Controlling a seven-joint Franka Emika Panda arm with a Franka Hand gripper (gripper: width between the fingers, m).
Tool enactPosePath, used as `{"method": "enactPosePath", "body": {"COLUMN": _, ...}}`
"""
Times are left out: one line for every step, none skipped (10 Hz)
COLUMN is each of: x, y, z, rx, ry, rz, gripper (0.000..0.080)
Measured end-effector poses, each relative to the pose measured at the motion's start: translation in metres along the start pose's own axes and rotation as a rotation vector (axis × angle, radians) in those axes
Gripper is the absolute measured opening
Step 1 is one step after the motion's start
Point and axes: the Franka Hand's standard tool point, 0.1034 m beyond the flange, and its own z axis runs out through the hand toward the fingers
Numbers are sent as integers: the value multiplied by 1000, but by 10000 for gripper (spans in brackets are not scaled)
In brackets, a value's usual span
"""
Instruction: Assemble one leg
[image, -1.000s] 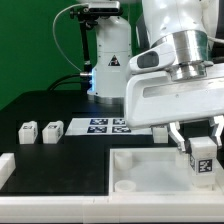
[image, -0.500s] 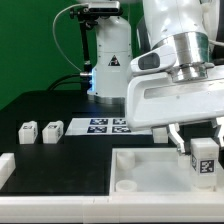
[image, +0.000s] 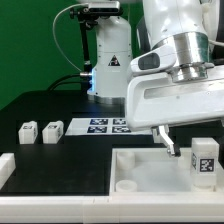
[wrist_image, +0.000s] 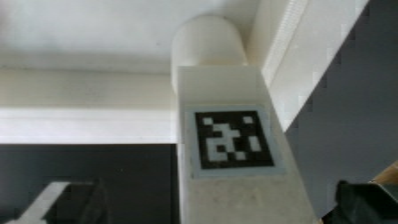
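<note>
Your fingers hang spread wide, grasping nothing and clear of the leg, probably because it stands upright unaided on the white tray.

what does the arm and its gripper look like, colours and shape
The arm is glossy white with rounded shells, and a silver-grey ring sits at the wrist. The gripper has a wide, boxy white body with thin silver-grey fingers. A black triangle label and cables show at the arm's base.
</note>
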Motion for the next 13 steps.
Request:
{"method": "enactPosePath", "body": {"x": 0, "y": 0, "z": 0, "rx": 0, "ry": 0, "rz": 0, "gripper": 648}}
{"method": "enactPosePath", "body": {"x": 0, "y": 0, "z": 0, "rx": 0, "ry": 0, "rz": 0, "gripper": 648}}
{"method": "enactPosePath", "body": {"x": 0, "y": 0, "z": 0, "rx": 0, "ry": 0, "rz": 0, "gripper": 649}}
{"method": "enactPosePath", "body": {"x": 0, "y": 0, "z": 0, "rx": 0, "ry": 0, "rz": 0, "gripper": 649}}
{"method": "enactPosePath", "body": {"x": 0, "y": 0, "z": 0, "rx": 0, "ry": 0, "rz": 0, "gripper": 649}}
{"method": "enactPosePath", "body": {"x": 0, "y": 0, "z": 0, "rx": 1, "ry": -3, "rz": 1, "gripper": 649}}
{"method": "enactPosePath", "body": {"x": 0, "y": -2, "z": -1, "rx": 9, "ry": -43, "rz": 6, "gripper": 649}}
{"method": "enactPosePath", "body": {"x": 4, "y": -3, "z": -3, "rx": 22, "ry": -103, "rz": 10, "gripper": 649}}
{"method": "enactPosePath", "body": {"x": 9, "y": -1, "z": -4, "rx": 23, "ry": -106, "rz": 19, "gripper": 649}}
{"method": "enactPosePath", "body": {"x": 2, "y": -7, "z": -1, "rx": 38, "ry": -201, "rz": 56, "gripper": 649}}
{"method": "enactPosePath", "body": {"x": 3, "y": -13, "z": -1, "rx": 53, "ry": -328, "rz": 94, "gripper": 649}}
{"method": "enactPosePath", "body": {"x": 10, "y": -9, "z": 0, "rx": 59, "ry": -384, "rz": 100, "gripper": 649}}
{"method": "enactPosePath", "body": {"x": 3, "y": -8, "z": -2, "rx": 74, "ry": -522, "rz": 111, "gripper": 649}}
